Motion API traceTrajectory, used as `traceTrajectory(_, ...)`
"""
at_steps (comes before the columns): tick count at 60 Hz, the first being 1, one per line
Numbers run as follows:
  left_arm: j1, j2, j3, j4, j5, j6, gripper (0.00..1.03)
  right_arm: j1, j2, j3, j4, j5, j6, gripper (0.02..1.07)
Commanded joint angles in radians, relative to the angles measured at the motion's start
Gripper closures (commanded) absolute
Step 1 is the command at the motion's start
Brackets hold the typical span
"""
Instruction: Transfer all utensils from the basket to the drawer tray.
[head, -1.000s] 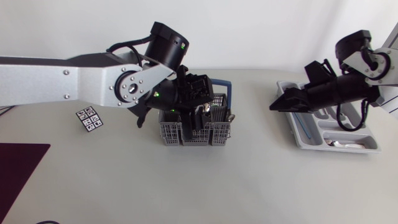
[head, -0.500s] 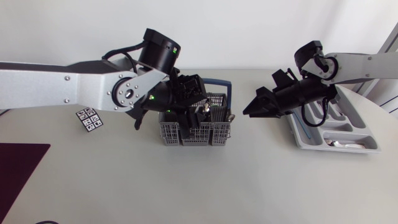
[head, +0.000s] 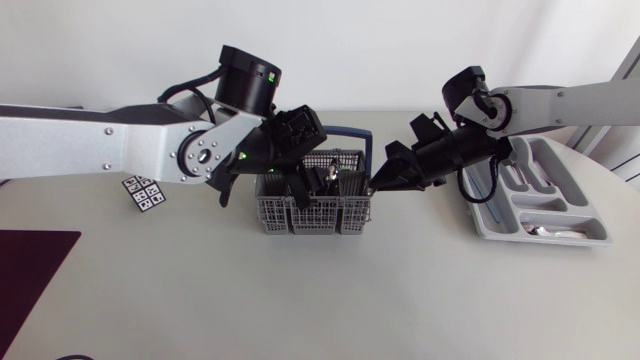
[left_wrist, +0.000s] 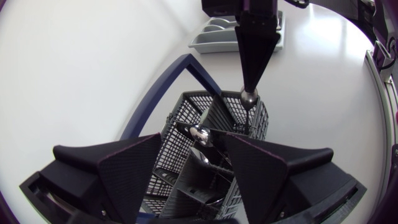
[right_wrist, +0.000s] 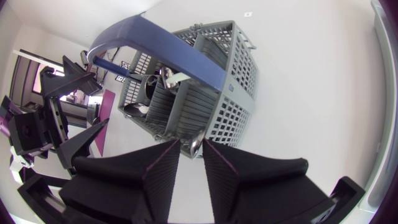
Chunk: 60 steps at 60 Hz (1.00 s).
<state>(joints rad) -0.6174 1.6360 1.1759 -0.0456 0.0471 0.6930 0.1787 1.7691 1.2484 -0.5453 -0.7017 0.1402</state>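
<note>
Left gripper (left_wrist: 193, 142) spread over basket (head: 315, 218), right gripper (head: 378, 186) at spoon (left_wrist: 249, 96), grip unclear, pale table (head: 400, 300), marker tag (head: 144, 191)

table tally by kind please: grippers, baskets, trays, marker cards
grippers: 2 (left gripper, right gripper)
basket: 1
drawer tray: 1
marker card: 1
total: 5

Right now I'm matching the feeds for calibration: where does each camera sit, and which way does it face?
Head view: above the table, looking down on basket and drawer tray; both arms show.
Left wrist view: on the left arm, looking into the basket; left gripper shows, right gripper ahead.
Right wrist view: on the right arm, facing the basket's side; right gripper shows.
All share the basket.
</note>
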Motion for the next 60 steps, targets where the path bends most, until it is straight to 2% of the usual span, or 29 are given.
traceTrajectory(1, 0.007, -0.019, -0.033, 0.009, -0.004, -0.024, 0.31, 0.021, 0.027, 0.019, 0.013, 0.010, 0.044, 0.80)
traceTrajectory(8, 0.007, -0.031, -0.042, 0.013, -0.004, -0.024, 0.31, 0.024, 0.038, 0.017, 0.033, 0.015, 0.061, 0.88)
traceTrajectory(19, 0.007, -0.033, -0.048, 0.013, -0.004, -0.023, 0.31, 0.028, 0.041, 0.017, 0.044, 0.027, 0.065, 0.92)
traceTrajectory(36, 0.005, -0.033, -0.050, 0.013, -0.006, -0.023, 0.30, 0.065, 0.036, 0.040, 0.033, 0.126, 0.058, 1.00)
traceTrajectory(52, 0.007, -0.033, -0.058, 0.015, -0.007, -0.018, 0.30, 0.074, -0.051, 0.091, -0.028, 0.113, 0.050, 1.00)
traceTrajectory(60, 0.007, -0.033, -0.056, 0.015, -0.007, -0.018, 0.30, 0.068, -0.082, 0.108, -0.061, 0.047, 0.045, 1.00)
